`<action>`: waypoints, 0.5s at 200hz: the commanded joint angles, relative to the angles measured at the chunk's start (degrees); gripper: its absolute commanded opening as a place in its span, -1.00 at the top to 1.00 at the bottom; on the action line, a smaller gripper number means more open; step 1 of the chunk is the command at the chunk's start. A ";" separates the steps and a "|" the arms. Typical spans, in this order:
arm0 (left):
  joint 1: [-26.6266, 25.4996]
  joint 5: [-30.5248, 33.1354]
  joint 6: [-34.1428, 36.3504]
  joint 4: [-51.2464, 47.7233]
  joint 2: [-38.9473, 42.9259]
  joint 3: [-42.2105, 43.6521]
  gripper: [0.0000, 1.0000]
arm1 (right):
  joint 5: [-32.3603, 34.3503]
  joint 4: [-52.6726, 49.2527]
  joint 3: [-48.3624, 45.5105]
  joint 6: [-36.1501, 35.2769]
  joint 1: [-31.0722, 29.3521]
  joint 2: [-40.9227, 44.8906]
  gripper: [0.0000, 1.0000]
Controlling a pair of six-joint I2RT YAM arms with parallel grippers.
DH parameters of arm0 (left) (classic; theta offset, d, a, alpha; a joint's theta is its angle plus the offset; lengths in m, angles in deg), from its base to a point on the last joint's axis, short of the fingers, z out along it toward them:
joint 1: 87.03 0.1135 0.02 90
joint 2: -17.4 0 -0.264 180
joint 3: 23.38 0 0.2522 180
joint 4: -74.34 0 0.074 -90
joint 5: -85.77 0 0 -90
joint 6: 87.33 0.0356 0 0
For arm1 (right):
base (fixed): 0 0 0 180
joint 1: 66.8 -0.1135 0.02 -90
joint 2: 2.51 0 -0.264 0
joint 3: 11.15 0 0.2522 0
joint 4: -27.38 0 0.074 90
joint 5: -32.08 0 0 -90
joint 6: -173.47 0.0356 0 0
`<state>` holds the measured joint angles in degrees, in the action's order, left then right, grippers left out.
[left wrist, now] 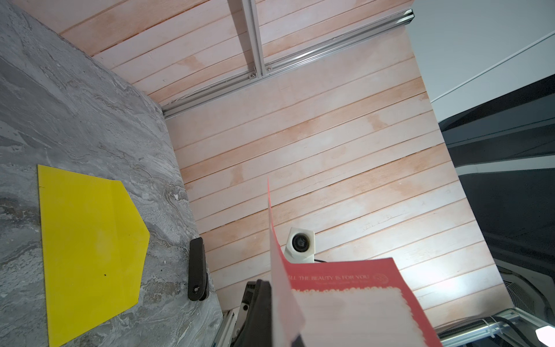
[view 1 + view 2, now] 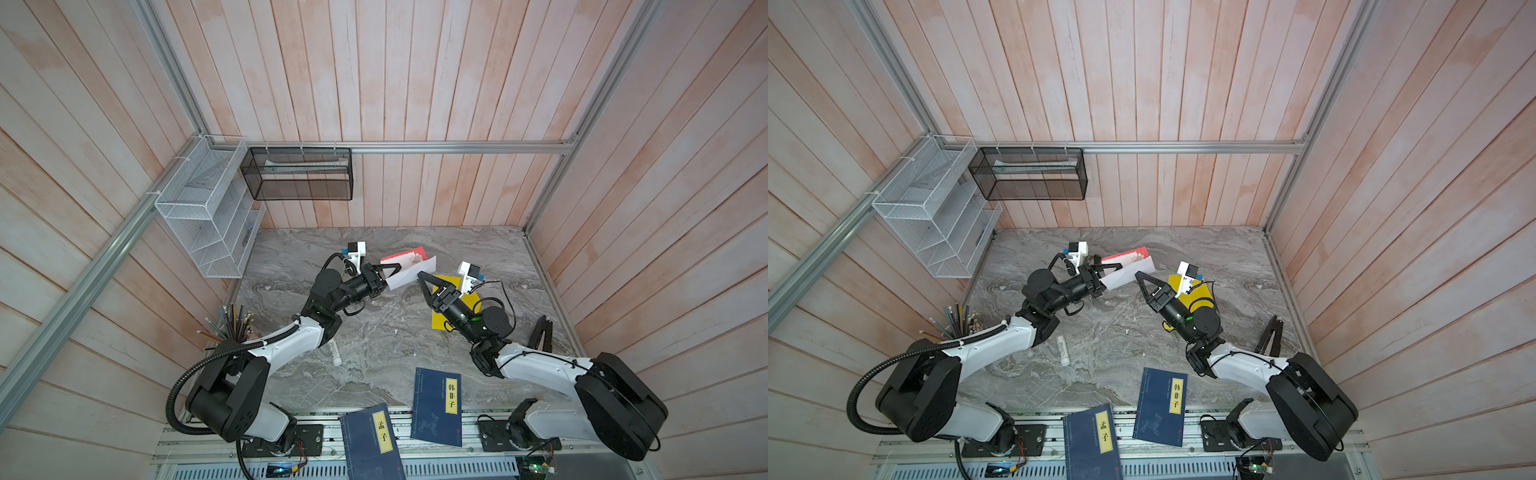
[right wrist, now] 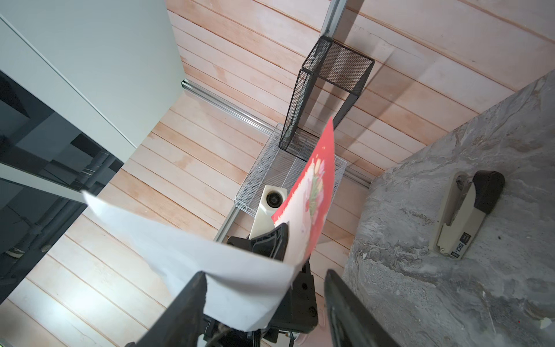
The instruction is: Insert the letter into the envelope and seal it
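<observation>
Jaws of the left gripper (image 2: 390, 271) are clamped on the letter (image 2: 411, 266), which is held bent in a V above the marble table (image 2: 374, 345). Its white half is seen between the widely parted fingers (image 3: 186, 300) of the right gripper (image 2: 427, 278); nothing is grasped there, and contact cannot be told. The yellow envelope (image 1: 90, 249) is laid flat beneath the right arm, flap unfolded.
</observation>
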<state>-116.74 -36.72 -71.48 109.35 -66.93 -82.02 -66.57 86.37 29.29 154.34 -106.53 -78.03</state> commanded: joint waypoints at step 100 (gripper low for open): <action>-1.40 1.45 4.26 -1.71 1.35 -0.17 1.00 | 2.40 3.97 -1.10 2.65 0.26 -1.99 0.18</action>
<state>-117.77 -36.20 -68.57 107.21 -66.91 -82.02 -65.21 87.46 29.10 156.53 -106.44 -79.12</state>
